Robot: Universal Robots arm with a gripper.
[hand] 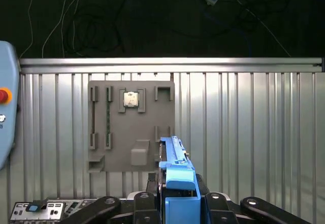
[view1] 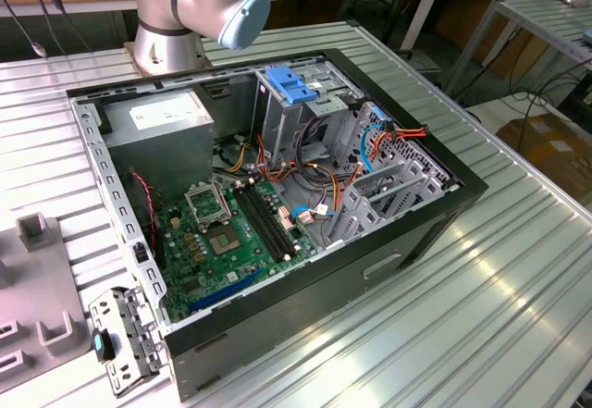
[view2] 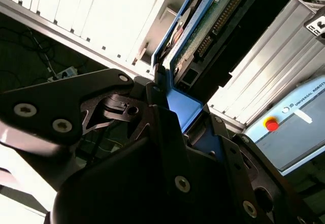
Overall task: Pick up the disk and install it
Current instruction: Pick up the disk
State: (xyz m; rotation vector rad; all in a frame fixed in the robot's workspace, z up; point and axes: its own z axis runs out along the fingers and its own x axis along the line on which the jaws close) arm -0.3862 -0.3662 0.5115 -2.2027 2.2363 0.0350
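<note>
Clamping disk (hand: 176,173) edge-on, gripper (hand: 176,199) above ribbed metal table (hand: 254,132).

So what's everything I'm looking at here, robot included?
computer case: one, black, open, on the table
power supply: one, grey, inside the case
motherboard: one, green, inside the case
latch: one, blue, atop the metal bay
tray: one, grey, on the table
table: one, silver, ribbed, under everything
disk: one, blue carrier, held in the gripper
arm: one, silver and light blue, standing by the case
gripper: one, black, shut on the disk
</note>
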